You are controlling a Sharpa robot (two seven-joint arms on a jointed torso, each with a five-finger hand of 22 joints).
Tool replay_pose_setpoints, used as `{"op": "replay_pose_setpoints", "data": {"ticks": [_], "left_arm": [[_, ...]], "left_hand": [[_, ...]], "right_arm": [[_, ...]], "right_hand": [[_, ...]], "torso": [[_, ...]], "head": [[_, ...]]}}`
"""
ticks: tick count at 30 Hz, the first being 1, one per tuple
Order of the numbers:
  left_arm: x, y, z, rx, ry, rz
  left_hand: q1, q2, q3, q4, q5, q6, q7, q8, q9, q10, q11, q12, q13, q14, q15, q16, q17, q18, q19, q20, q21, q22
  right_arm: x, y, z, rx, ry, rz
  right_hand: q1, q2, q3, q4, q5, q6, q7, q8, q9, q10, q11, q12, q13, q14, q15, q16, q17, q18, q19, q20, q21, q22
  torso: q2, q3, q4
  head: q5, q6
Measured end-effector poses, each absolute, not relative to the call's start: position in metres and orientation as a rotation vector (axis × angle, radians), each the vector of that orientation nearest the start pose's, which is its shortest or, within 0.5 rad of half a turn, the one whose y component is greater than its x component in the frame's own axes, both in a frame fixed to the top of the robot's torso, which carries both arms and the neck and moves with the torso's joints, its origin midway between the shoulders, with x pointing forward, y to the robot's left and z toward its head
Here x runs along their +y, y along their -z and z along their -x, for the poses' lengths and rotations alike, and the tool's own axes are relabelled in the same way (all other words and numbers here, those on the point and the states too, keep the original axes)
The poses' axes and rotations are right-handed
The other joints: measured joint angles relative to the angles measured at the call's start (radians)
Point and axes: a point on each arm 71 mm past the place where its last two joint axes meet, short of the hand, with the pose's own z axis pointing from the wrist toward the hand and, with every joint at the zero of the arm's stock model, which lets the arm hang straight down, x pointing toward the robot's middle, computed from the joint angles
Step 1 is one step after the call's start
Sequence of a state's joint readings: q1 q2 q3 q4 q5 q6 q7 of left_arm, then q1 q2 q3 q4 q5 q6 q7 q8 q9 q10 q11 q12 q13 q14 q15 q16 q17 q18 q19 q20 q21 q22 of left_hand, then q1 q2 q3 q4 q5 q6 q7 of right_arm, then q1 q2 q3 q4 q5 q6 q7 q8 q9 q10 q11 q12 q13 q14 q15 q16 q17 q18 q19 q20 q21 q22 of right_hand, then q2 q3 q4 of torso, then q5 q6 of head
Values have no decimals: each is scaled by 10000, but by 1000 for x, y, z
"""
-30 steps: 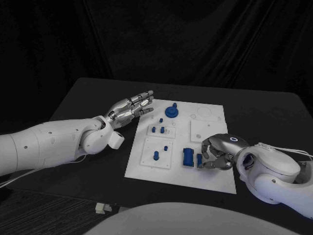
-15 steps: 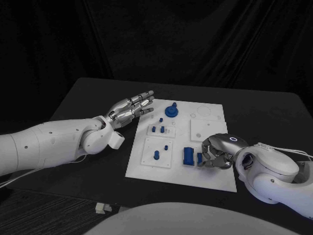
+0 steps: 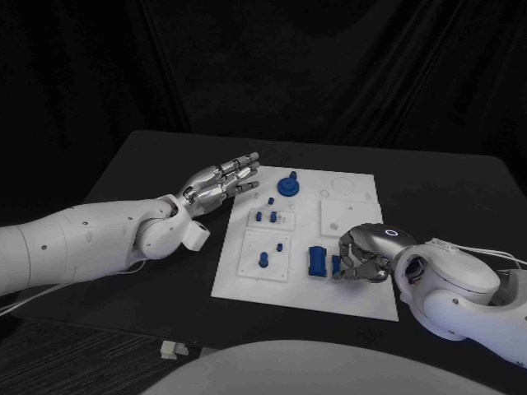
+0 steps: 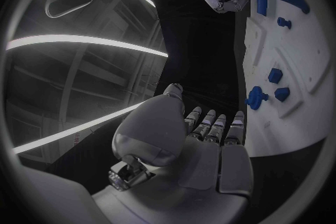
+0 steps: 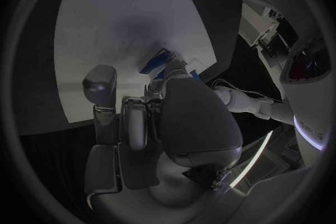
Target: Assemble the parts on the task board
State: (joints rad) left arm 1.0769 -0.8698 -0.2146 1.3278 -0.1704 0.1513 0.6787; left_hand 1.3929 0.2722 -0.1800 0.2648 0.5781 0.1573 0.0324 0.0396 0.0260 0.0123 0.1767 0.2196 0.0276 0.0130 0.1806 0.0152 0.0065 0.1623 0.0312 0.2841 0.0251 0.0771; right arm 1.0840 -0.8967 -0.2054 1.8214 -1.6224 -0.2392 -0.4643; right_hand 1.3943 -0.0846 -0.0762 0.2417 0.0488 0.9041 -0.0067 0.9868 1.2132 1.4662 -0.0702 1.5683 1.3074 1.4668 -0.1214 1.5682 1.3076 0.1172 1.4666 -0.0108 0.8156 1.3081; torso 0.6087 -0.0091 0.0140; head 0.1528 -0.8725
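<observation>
task board: white, matt, smooth plastic look
parts: blue plastic, smooth, slightly shiny
counter: black, matt top
left robot hand: silver, metallic shine
right robot hand: silver, glossy
backdrop: dark cloth, folds

Blue parts, white task board

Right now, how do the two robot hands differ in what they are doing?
The left robot hand hovers open with fingers stretched out beside the task board's far left edge, holding nothing. The right robot hand is curled down over the board's near right part, fingers bent at a blue part; whether it grips that part is unclear. Both are silver, on white arms.
</observation>
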Motion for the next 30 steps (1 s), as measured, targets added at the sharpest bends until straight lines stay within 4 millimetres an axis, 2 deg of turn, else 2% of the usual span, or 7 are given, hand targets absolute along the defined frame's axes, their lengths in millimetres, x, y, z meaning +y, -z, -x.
{"op": "replay_pose_setpoints", "data": {"ticks": [4, 8, 17, 22, 25, 27, 30], "left_arm": [[261, 285, -449, 16111, 17899, 9177], [261, 286, -449, 16115, 17904, 9179], [263, 286, -449, 16115, 17892, 9192], [263, 286, -449, 16115, 17889, 9196], [263, 286, -449, 16115, 17887, 9197], [263, 286, -449, 16115, 17884, 9199], [264, 286, -449, 16114, 17877, 9203]], "left_hand": [[0, 0, 0, 0, 0, 0, 0, 0, 0, 0, 0, 0, 0, 0, 0, 0, 0, 0, 0, 0, 0, 0], [0, 0, 0, 0, 0, 0, 0, 0, -1, 0, 0, 0, 0, 0, 0, 0, 0, 0, 0, 0, 0, 0], [0, 0, 0, 0, 0, 0, 0, 0, -2, 0, 0, 0, 0, 0, 0, 0, 0, 1, 0, 0, 0, 13], [0, 0, -1, 0, 0, 0, 0, 0, -2, 0, 0, 0, 0, 0, 0, 0, 0, 1, 0, 0, 0, 15], [0, 0, -1, 0, 0, 0, 0, 0, -2, 0, 0, 0, 0, 0, 0, 0, 0, 1, 0, 0, 0, 22], [0, 0, -1, 1, 0, 0, 0, 0, -2, 0, 0, 0, 0, 0, 0, 0, 0, 1, 0, 0, 0, 22], [0, 0, -1, 1, 0, 0, 0, 0, -2, 0, 0, 0, 0, 0, 0, 0, 0, 1, 0, 0, 0, 21]], "right_arm": [[-161, 270, -372, 19881, -4898, 2540], [-164, 272, -371, 19956, -4887, 2446], [-174, 268, -365, 20106, -5205, 1947], [-179, 251, -370, 19786, -5479, 1619], [-182, 243, -374, 19628, -5576, 1439], [-183, 241, -376, 19594, -5634, 1352], [-182, 240, -377, 19626, -5734, 1286]], "right_hand": [[-91, -90, -151, 69, 9, 20, -20, 0, 27, 0, 0, 0, 0, 0, 0, 0, 0, -1, 0, 0, 0, -1], [-128, -126, -317, 97, 13, 74, -69, 55, 75, 0, 0, 0, 0, 0, 0, 0, 0, -1, 0, 0, 0, -1], [-177, -161, -531, 228, 13, 142, -71, 96, 104, 0, 0, 0, 0, -36, -35, 0, 0, -1, 0, 0, 0, -2], [-233, -50, -588, 286, 13, 142, -70, 37, 71, 0, 0, 0, 0, -15, -55, 0, -1, -1, 0, 0, 56, -3], [69, 252, -573, 161, 15, -101, -61, -234, -74, 0, 0, 0, 0, 2, -73, 0, -1, -1, 0, 0, 56, -3], [212, 395, -484, 72, 217, -363, -40, -516, -227, -1, 0, 0, 1, 2, -73, 0, -1, -2, 0, 0, 56, -3], [377, 227, -66, 167, 1381, -722, 8, -1017, -508, -1, 1, 0, 1, 2, -73, 0, -1, -2, 0, 0, 56, -4]], "torso": [[-1, 0, 0], [-1, 0, 1], [-1, 0, 0], [-4, 2, 0], [-5, 2, -1], [-6, 2, -1], [-7, 2, -1]], "head": [[5, 0], [12, 0], [47, 0], [56, 0], [57, 0], [57, 0], [66, 0]]}}
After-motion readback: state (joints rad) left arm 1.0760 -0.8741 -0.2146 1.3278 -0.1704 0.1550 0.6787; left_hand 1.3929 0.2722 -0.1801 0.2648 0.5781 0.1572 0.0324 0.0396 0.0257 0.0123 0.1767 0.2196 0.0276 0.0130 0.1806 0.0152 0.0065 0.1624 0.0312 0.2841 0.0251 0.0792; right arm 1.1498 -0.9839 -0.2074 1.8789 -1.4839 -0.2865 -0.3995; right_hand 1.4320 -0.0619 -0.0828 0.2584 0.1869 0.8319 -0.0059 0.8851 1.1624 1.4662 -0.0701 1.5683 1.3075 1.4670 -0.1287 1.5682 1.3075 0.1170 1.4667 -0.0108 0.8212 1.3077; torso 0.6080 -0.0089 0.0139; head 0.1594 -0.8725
